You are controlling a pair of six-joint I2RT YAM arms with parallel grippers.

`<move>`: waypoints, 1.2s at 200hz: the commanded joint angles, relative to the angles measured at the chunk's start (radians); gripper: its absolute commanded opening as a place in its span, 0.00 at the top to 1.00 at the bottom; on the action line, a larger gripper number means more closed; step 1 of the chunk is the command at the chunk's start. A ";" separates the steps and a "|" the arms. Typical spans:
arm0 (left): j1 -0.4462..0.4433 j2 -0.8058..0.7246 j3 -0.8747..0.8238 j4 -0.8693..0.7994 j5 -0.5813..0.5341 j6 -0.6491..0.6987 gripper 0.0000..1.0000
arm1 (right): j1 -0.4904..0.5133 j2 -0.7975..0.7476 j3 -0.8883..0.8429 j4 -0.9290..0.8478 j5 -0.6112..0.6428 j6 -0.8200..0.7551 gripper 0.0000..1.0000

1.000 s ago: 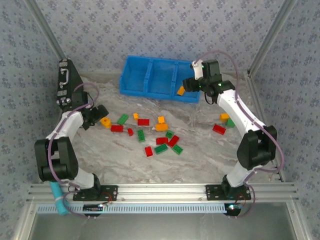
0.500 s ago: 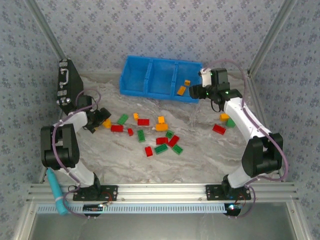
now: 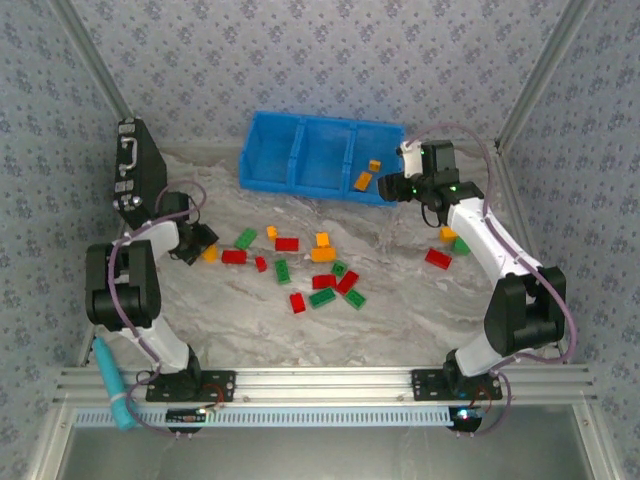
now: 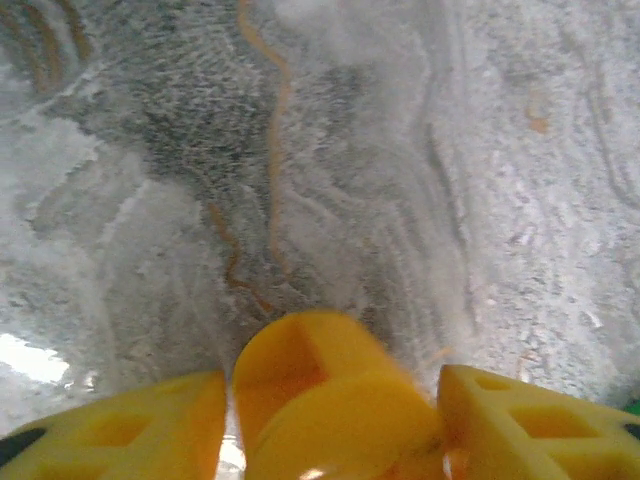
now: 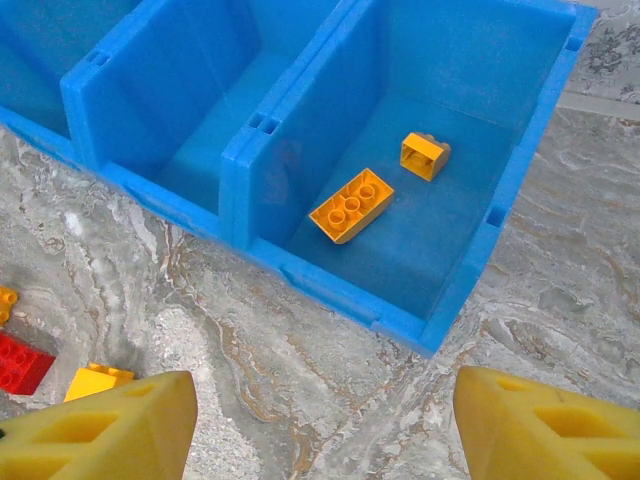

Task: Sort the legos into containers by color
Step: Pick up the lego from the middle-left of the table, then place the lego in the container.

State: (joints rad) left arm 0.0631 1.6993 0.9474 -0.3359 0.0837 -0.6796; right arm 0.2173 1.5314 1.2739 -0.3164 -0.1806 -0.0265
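- Left gripper (image 3: 203,245): at 9 o'clock on the table (image 3: 400,300), set low. Its fingers closely flanked one orange brick (image 4: 320,380); whether they pinched it could not be told.
- Legos (image 3: 322,282): red, green and orange, loose at the table's centre.
- Bin (image 5: 250,190): at 12 o'clock. Long brick (image 5: 351,205) and short brick (image 5: 424,155), both orange, lay in its right compartment.
- Right gripper (image 5: 325,385): at the bin's 4 o'clock corner, fingers spread, nothing between them.

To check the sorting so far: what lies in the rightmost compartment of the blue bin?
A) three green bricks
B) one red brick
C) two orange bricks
C: a long orange brick and a short orange brick lie on the floor of that compartment.
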 commanded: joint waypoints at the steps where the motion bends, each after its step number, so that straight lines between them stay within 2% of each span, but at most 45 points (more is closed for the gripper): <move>1: -0.033 0.049 0.023 0.008 0.025 0.033 0.52 | -0.006 -0.027 -0.002 0.006 -0.002 -0.003 0.30; 39: -0.058 0.022 0.051 -0.070 -0.009 0.097 0.62 | -0.007 -0.031 0.001 0.000 0.007 -0.006 0.30; 72: -0.089 -0.058 0.088 -0.170 -0.013 0.173 0.64 | 0.002 -0.076 -0.008 -0.001 0.017 -0.001 0.30; 112: -0.160 -0.192 0.260 -0.388 -0.028 0.263 0.67 | 0.004 -0.120 -0.047 0.006 -0.004 0.031 0.31; 156: -0.272 -0.240 0.512 -0.492 -0.051 0.238 0.70 | 0.011 -0.208 -0.129 0.063 0.003 0.115 0.31; 199: -0.414 -0.164 0.684 -0.371 -0.038 0.161 0.70 | 0.008 -0.347 -0.212 0.025 0.007 0.179 0.27; 240: -0.554 0.083 0.969 -0.310 -0.033 0.182 0.70 | -0.025 -0.504 -0.319 -0.135 0.084 0.305 0.25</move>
State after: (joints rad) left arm -0.4290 1.6470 1.7721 -0.7105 0.0368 -0.4976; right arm 0.2222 1.1133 1.0187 -0.3256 -0.1524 0.1661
